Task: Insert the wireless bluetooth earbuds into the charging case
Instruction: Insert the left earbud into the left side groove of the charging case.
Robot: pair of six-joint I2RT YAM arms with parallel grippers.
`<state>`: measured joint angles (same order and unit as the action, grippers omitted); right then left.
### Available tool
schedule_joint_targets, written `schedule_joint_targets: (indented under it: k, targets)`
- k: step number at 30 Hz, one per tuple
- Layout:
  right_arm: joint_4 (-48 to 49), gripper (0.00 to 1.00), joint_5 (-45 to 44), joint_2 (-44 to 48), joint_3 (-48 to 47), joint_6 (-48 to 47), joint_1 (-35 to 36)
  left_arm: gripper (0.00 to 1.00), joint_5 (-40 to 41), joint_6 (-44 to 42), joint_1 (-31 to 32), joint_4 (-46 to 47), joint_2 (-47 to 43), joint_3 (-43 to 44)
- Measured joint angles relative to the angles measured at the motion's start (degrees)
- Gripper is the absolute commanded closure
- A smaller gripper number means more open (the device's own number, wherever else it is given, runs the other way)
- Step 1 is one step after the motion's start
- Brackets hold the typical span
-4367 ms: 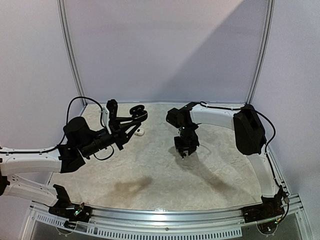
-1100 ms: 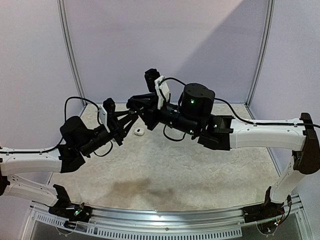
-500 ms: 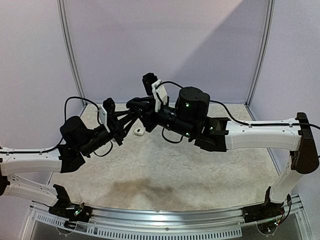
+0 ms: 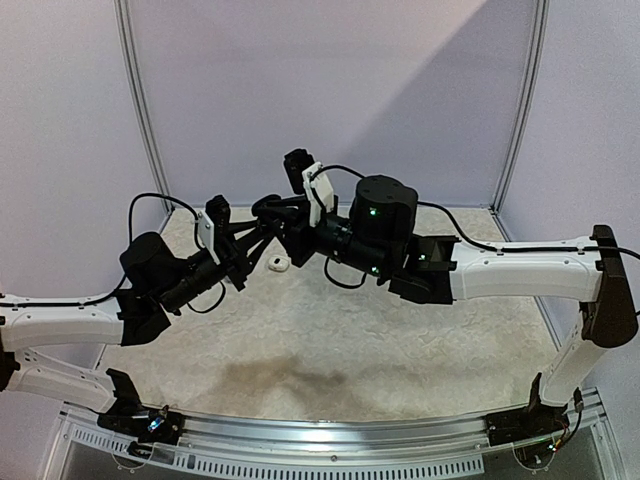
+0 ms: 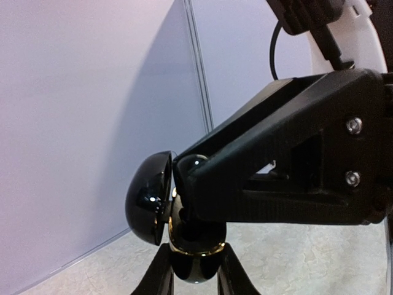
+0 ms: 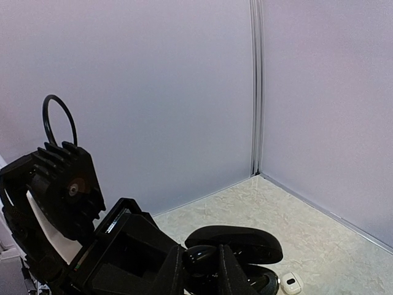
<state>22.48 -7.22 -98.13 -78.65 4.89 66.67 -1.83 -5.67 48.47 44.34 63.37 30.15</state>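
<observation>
Since 4.4 s ago the right arm has swung across to the left one. The right gripper (image 6: 199, 255) pinches 1 black earbud (image 5: 198, 163) at the mouth of the charging case (image 5: 195, 243). The left gripper (image 5: 195, 258) clamps the case, whose lid (image 5: 147, 200) is hinged open. Both hang above the table (image 4: 400, 340), near the back wall (image 4: 330, 90). 1 small white piece (image 4: 278, 264) lies below them.

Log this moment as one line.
left pincer: holds open charging case aloft | right pincer: black earbud at case mouth
</observation>
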Motion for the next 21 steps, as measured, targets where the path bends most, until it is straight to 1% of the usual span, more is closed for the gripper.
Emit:
schedule_joint_targets:
  k: [9, 17, 21]
  targets:
    - [0.00, 0.84, -0.13, -0.35, 0.00, 0.79, 0.00, 1.00, -0.04, -0.02, 0.00, -0.11, 0.00, -0.02]
    - [-0.13, 0.84, -0.68, -0.57, -0.02, 0.81, 0.02, 1.00, 0.07, -0.02, 0.00, -0.22, 0.00, -0.13]
    - [-0.39, 0.78, -1.03, -0.57, -0.02, 0.81, 0.07, 1.00, 0.11, -0.02, 0.00, -0.37, 0.00, -0.13]
